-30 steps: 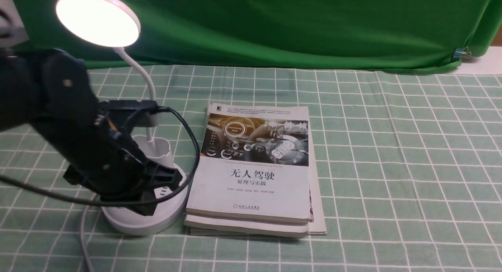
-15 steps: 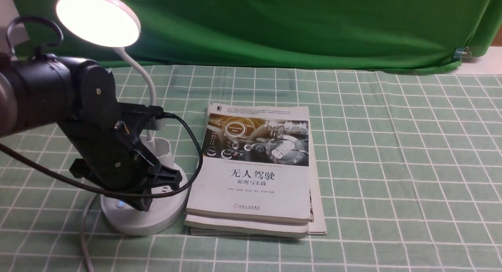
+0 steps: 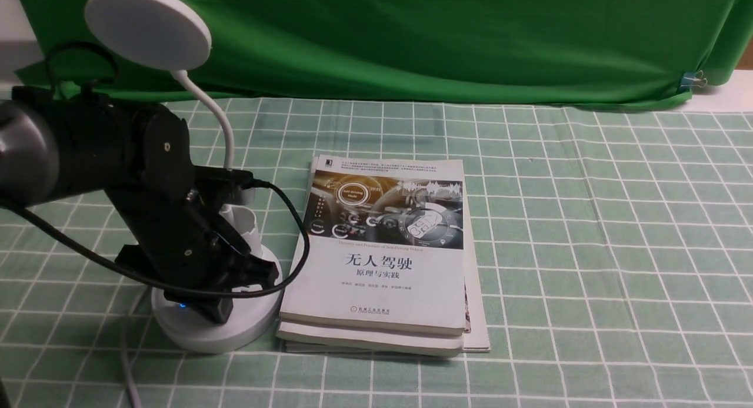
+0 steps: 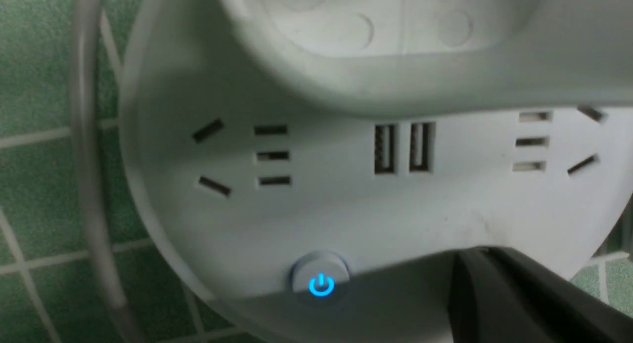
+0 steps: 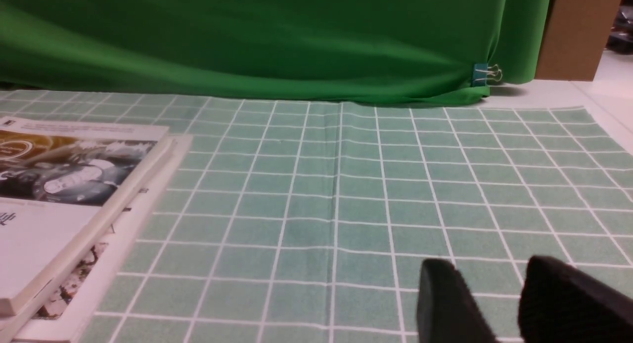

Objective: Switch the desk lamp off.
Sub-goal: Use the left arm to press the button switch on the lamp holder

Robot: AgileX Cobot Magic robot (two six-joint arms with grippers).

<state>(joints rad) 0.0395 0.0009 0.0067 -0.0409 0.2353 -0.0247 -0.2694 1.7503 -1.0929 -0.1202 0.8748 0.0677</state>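
Observation:
The white desk lamp stands at the left. Its round disc head (image 3: 147, 27) is dark, above a thin bent neck (image 3: 220, 126), a small cup (image 3: 244, 226) and a round base (image 3: 212, 334). My left gripper (image 3: 215, 314) is shut, its tip pressed down on the front of the base, beside a button glowing blue (image 3: 183, 306). The left wrist view shows the base (image 4: 346, 209) with sockets, the blue power button (image 4: 321, 285) and the closed gripper (image 4: 474, 251) touching the base just beside that button. My right gripper (image 5: 489, 271) hovers over bare cloth, jaws slightly apart, holding nothing.
A stack of books (image 3: 382, 255) lies right against the lamp base and also shows in the right wrist view (image 5: 59, 185). The lamp's grey cord (image 3: 126, 373) runs off the front edge. A green backdrop (image 3: 412, 37) hangs behind the checked tablecloth (image 3: 588, 249).
The lamp head was lit in both earlier frames and is dark now. My left arm lowered its tip onto the base. The blue button light came into view.

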